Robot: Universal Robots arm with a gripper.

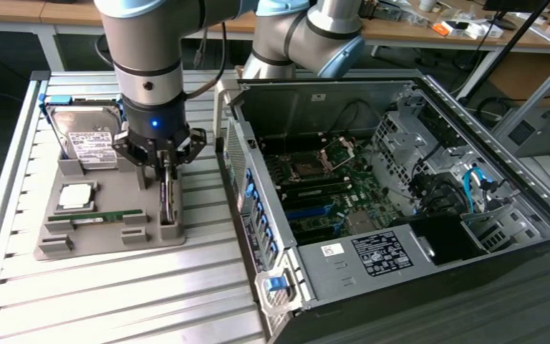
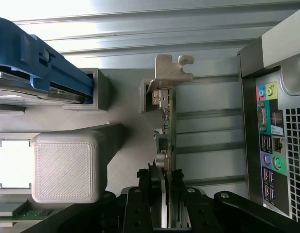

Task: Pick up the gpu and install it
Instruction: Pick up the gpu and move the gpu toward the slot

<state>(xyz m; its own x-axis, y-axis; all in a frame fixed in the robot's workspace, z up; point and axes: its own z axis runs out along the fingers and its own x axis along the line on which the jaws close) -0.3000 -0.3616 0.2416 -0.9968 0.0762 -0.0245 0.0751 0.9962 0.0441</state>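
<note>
The gpu [image 2: 167, 121] is a thin dark card standing on edge in a slot of the grey printed holder [image 1: 112, 240], with its silvery bracket [image 2: 171, 70] at the far end. My gripper [image 1: 163, 172] hangs straight down over the card, in the exterior view's left half. In the wrist view my gripper [image 2: 167, 194] has one black finger on each side of the card's upper edge, pressed close against it. The card still sits in its slot. The open computer case [image 1: 399, 208] lies on the exterior view's right with its motherboard exposed.
The holder also carries a hard drive [image 1: 89, 140] in a blue frame, a processor [image 1: 76, 195] and a green memory stick [image 1: 103, 215]. It rests on a slatted metal table [image 1: 112, 301]. The case's rear wall with ports [image 2: 273, 145] stands close beside the holder.
</note>
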